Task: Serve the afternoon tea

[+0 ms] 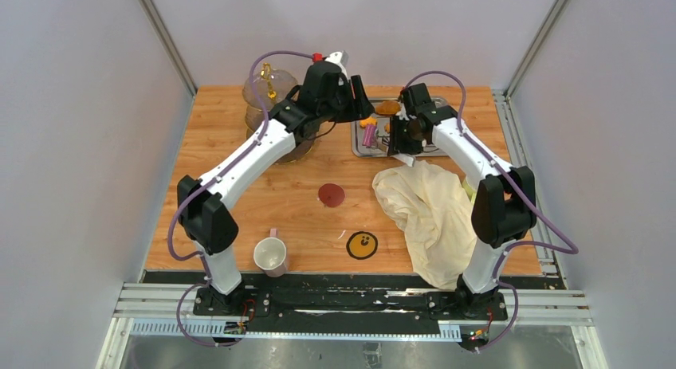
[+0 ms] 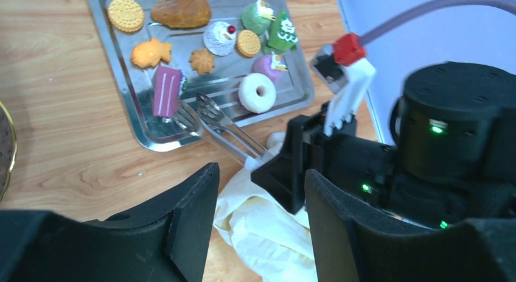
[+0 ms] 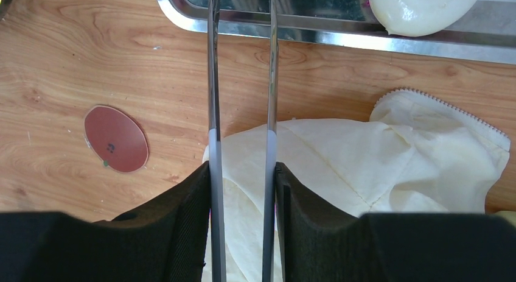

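The steel tray holds several small cakes, a white donut, orange macarons and a pink cake. My right gripper is shut on metal tongs. The tong tips are slightly apart and rest in the tray beside the pink cake. My left gripper is open and empty above the table, near the tray's left edge and the right gripper. The smoky glass stand stands at the back left. One pale mug stands at the front left. The donut also shows in the right wrist view.
A large cream cloth lies crumpled at the right, under the right arm. A red coaster and a yellow coaster lie mid-table. The two arms are close together over the tray.
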